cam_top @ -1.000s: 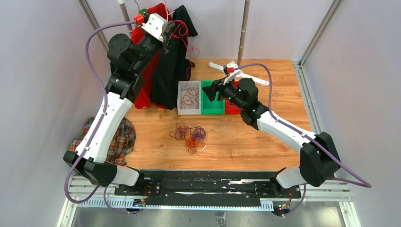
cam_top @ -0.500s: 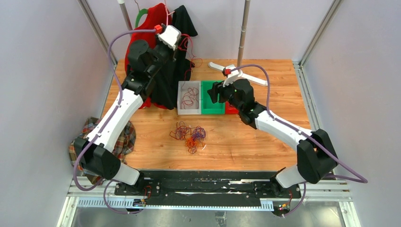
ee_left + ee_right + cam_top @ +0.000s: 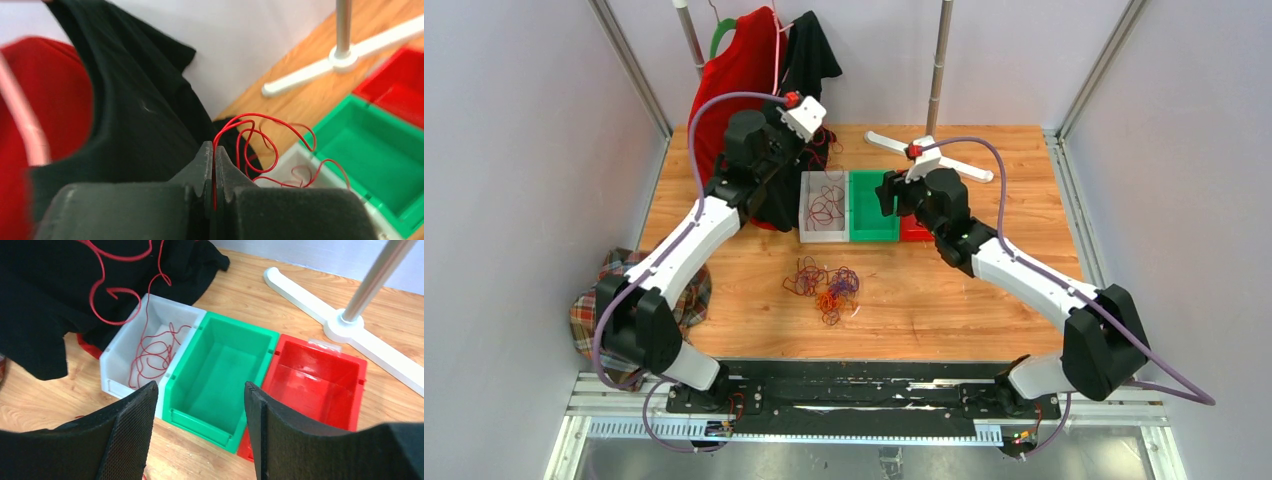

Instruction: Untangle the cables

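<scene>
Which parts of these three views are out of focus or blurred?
Left wrist: the near fingers and the red garment are soft, the red cable fairly sharp. Right wrist: the green bin is sharp. Top external: the table is evenly lit, sharp.

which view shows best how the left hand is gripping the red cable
The left wrist view: close up, the red cable sits pinched in the shut left hand. Top external shows only thin strands near that hand. Right wrist shows its loops trailing into the white bin, not the grip.
</scene>
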Motion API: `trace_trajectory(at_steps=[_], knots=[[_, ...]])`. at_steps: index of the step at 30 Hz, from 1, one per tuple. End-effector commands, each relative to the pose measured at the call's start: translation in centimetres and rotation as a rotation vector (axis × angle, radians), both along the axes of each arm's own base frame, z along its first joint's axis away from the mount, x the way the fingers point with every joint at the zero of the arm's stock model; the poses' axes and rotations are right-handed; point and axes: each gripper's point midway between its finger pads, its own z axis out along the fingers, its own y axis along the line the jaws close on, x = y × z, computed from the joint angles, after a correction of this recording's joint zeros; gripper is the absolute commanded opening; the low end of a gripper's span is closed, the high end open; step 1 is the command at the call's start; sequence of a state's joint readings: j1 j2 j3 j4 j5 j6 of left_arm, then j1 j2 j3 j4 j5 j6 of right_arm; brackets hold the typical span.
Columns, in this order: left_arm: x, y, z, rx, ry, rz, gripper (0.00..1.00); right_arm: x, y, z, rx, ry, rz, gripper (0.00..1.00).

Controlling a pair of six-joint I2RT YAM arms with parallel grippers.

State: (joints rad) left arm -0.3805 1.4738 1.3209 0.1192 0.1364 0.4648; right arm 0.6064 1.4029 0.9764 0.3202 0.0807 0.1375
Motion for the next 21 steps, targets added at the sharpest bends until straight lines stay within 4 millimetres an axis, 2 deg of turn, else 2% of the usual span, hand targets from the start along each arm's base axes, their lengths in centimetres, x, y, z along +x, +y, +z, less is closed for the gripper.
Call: trace_trajectory(at_steps=[1,6,11,15,17,21], knots=[[1.4,1.1,-4.0,0.15,0.023,0.07,0.0,0.4,-2.9,-0.7,-0.018,0.026,-0.108,0.64],[2.0,0.5,-6.7,0.212,0.056,0.074,0.0,0.8,-5.0,-1.9,-0.017,0.068,-0.206,0.65],[1.6,-1.3,-10.6,0.254,0.119,0.014,0.0,1.0,-6.2,-1.7,0.0,0.066,-0.247,0.66],[1.3,-1.7,-13.3,0.275,0.175,0.014,0.0,1.1,-7.3,-1.4,0.009,0.063,-0.283,0.68],[0.9,-1.8,-13.4,0.257,0.192,0.011,0.0,1.1,-7.6,-1.3,0.014,0.066,-0.288,0.68],[-0.7,-1.9,-11.4,0.211,0.199,-0.024,0.0,1.3,-7.4,-1.8,0.02,0.079,-0.27,0.68]])
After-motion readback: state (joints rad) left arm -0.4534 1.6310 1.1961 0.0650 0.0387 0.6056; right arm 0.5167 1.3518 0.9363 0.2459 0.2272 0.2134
